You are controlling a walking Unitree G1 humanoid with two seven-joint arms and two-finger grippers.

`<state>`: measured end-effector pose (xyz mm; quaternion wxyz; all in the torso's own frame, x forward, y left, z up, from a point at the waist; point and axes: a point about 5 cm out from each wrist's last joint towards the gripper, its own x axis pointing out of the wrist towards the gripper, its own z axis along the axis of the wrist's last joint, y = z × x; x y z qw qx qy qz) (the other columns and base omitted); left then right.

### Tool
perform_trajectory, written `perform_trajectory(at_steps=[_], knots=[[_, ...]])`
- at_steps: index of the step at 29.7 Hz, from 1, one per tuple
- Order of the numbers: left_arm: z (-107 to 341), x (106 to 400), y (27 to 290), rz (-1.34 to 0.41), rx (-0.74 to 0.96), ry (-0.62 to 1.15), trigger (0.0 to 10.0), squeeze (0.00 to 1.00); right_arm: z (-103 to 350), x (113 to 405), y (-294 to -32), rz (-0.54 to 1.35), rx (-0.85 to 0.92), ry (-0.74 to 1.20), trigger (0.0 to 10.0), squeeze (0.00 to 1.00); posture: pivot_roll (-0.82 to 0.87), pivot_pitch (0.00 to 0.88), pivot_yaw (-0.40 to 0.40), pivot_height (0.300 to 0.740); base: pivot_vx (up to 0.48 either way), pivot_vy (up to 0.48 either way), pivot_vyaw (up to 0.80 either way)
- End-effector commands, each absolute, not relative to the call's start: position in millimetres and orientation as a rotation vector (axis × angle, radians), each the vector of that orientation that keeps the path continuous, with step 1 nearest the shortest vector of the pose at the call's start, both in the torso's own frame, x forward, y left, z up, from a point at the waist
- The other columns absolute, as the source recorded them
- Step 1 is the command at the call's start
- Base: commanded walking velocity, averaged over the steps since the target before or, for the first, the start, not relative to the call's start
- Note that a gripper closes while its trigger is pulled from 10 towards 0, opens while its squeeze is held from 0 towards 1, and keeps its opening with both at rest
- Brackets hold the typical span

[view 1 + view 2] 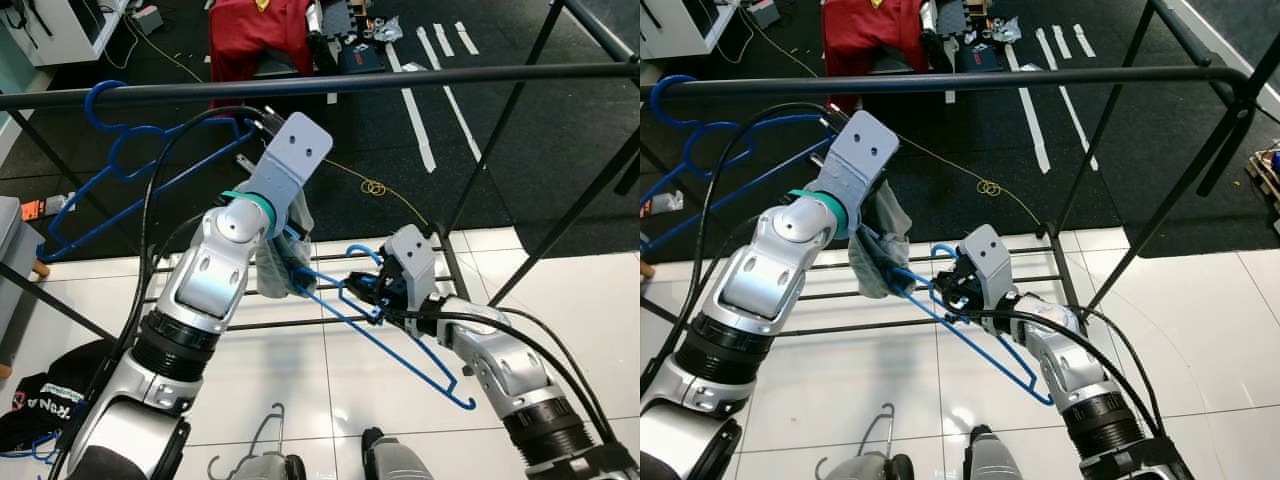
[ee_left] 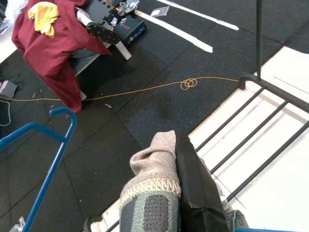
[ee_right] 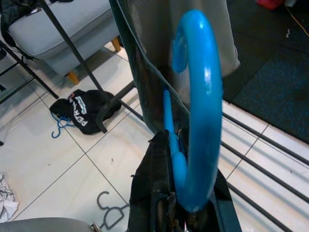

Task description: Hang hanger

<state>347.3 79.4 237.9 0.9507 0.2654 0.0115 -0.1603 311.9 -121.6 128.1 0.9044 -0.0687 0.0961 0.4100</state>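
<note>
Blue plastic hangers, I count three around the rack: one hanger (image 1: pixel 400 345) is in the robot's grippers, a second blue hanger (image 1: pixel 120 170) already hangs by its hook on the black rail (image 1: pixel 400 78) at the robot's left, and a third lies on the floor. The held one is thin and bright blue, lying tilted below the rail and above the rack's lower bars (image 1: pixel 840 295), with a grey cloth (image 1: pixel 880 250) draped at its upper end. The right gripper (image 1: pixel 362 290) is clenched on the hanger near its hook, and the left gripper (image 1: pixel 285 250) grasps the cloth end of it. The right wrist view brings the curved hook (image 3: pixel 200 106) very close, with a black bag (image 3: pixel 82 111) and a grey hanger (image 3: pixel 108 212) on the white tiles behind. The left wrist view gives instead the knitted cloth beside one black finger (image 2: pixel 193 188), a red garment (image 2: pixel 53 43) and a yellow cord (image 2: pixel 145 89) on the dark floor.
</note>
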Motion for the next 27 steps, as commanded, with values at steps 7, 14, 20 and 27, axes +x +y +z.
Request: perform_trajectory(at_steps=[7,14,20,27], knots=[[238.2,345.0,74.6,-0.333,0.550,0.038,10.0,0.00,125.5,318.2,-118.0,0.841,-0.169,0.218,10.0,0.00,-0.05,0.145,0.105,0.740,0.000,0.000,0.00],[240.4,342.2,68.2,-0.342,0.540,0.045,10.0,0.00,117.8,326.9,-110.4,0.836,-0.129,0.261,10.0,0.00,-0.04,0.150,0.102,0.740,0.000,0.000,0.00],[241.8,342.2,65.9,-0.338,0.538,0.048,10.0,0.00,112.4,327.9,-106.5,0.847,-0.121,0.297,10.0,0.00,-0.04,0.152,0.102,0.740,0.000,0.000,0.00],[255.6,331.0,61.3,-0.365,0.509,0.064,10.0,0.00,97.7,332.5,-108.2,0.817,-0.140,0.346,10.0,0.00,-0.03,0.146,0.090,0.740,0.000,0.000,0.00]])
